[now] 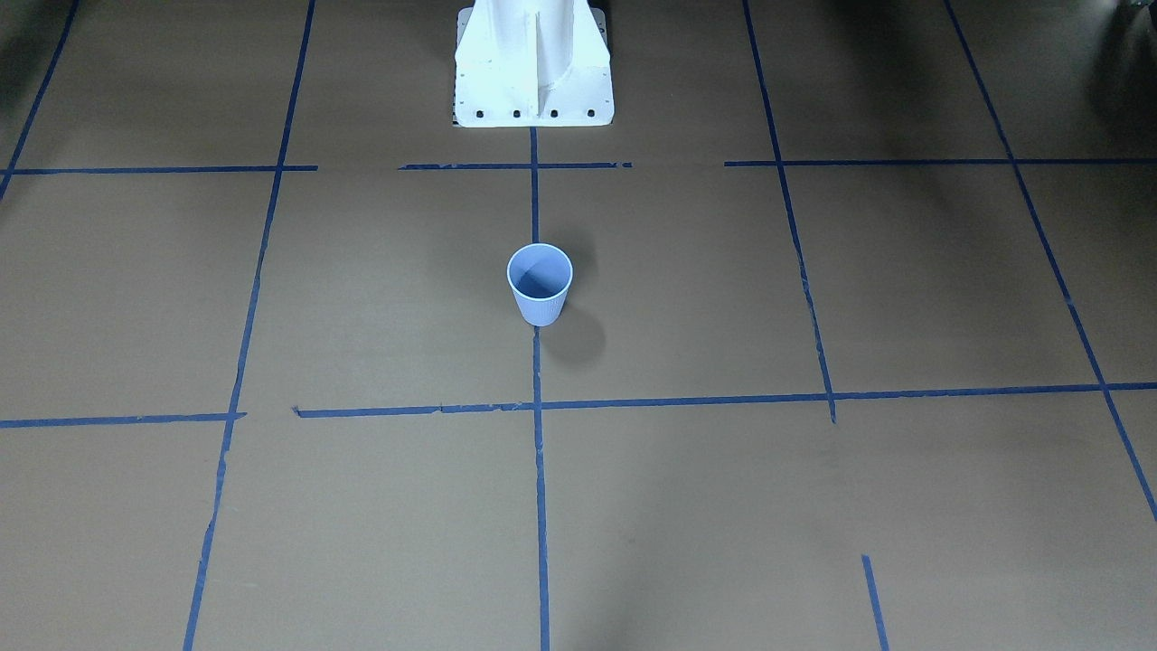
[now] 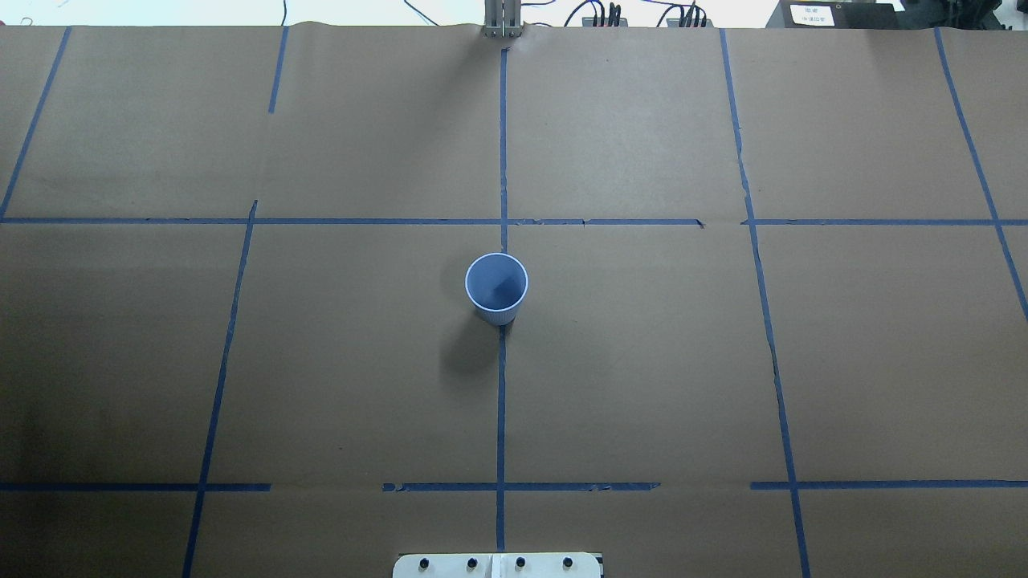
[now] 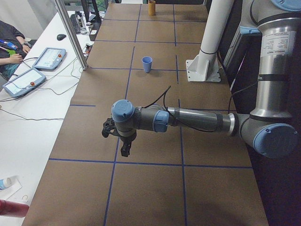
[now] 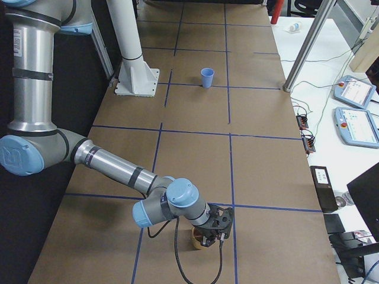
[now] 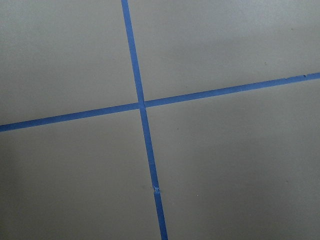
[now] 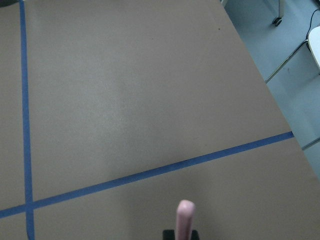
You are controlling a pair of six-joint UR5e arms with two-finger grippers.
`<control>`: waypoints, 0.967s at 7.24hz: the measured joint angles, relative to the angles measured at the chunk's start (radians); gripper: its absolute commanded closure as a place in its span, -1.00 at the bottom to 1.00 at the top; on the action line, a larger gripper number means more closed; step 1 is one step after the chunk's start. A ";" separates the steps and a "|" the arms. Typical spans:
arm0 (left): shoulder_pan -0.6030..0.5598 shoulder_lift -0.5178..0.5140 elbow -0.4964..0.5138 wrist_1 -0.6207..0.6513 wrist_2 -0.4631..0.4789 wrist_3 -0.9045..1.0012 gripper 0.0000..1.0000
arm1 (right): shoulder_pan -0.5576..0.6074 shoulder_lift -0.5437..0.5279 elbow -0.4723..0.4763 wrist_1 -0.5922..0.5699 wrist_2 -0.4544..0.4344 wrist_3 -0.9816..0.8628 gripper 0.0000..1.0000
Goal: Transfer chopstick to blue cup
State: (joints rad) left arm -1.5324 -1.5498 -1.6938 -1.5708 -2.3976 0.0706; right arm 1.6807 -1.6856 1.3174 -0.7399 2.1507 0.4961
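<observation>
The blue cup stands upright on the centre tape line, with nothing showing inside it. It looks small in the side views. At the bottom of the right wrist view rises the pale pink chopstick, its rounded tip up. My right gripper shows as a narrow dark piece closed round the stick. From the right end, this gripper hangs just over a tan cup, far from the blue cup. My left gripper hovers above a tape cross; I cannot tell whether it is open.
The white robot base sits behind the blue cup. An orange cup stands at the table's far end. A metal post and tablets are on the side desk. The table edge drops off beside the right gripper.
</observation>
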 measured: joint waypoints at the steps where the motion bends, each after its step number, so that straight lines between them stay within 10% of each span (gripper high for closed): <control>1: 0.000 0.000 -0.001 0.000 0.000 0.000 -1.00 | 0.033 0.001 0.024 -0.005 0.013 -0.005 1.00; 5: 0.000 -0.001 -0.002 0.000 0.000 0.000 -1.00 | 0.168 0.009 0.091 -0.063 0.140 -0.108 1.00; 7: 0.000 -0.001 -0.005 0.000 0.000 0.000 -1.00 | 0.196 0.014 0.212 -0.304 0.166 -0.275 1.00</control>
State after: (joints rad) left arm -1.5324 -1.5509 -1.6988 -1.5708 -2.3973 0.0706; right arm 1.8767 -1.6720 1.5289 -1.0435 2.3164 0.2208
